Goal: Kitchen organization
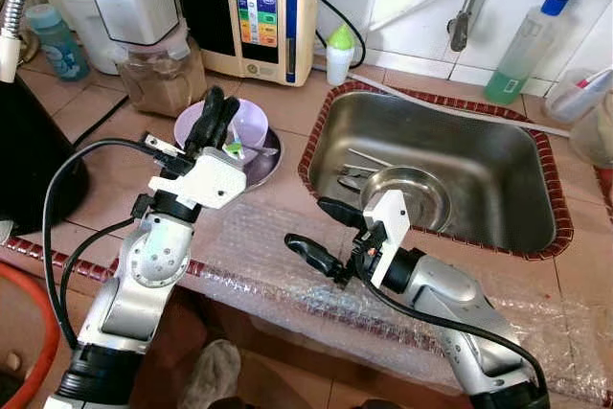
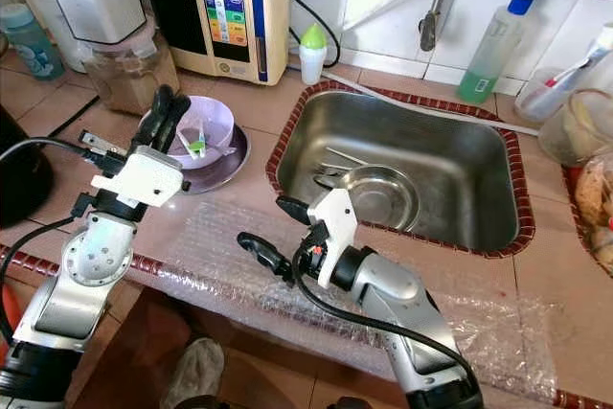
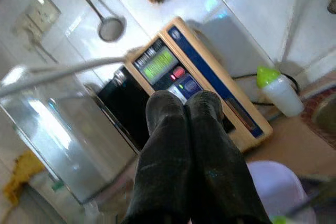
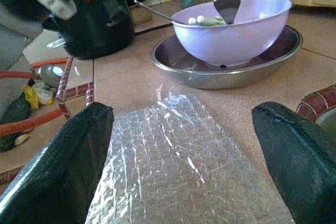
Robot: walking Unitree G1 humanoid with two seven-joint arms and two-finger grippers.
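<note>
A lilac bowl with a spoon and green bits stands in a shallow steel dish on the tiled counter, left of the sink. My left gripper is shut with nothing in it, its fingers pressed together and raised over the bowl's near-left rim. My right gripper hovers open and empty low above a sheet of bubble wrap, pointing toward the bowl. In the sink lie a steel bowl and some cutlery.
Against the back wall stand a cream microwave oven, a storage jar, a small green-capped bottle and a green soap bottle. A black kettle sits at the left. An orange hose lies below the counter edge.
</note>
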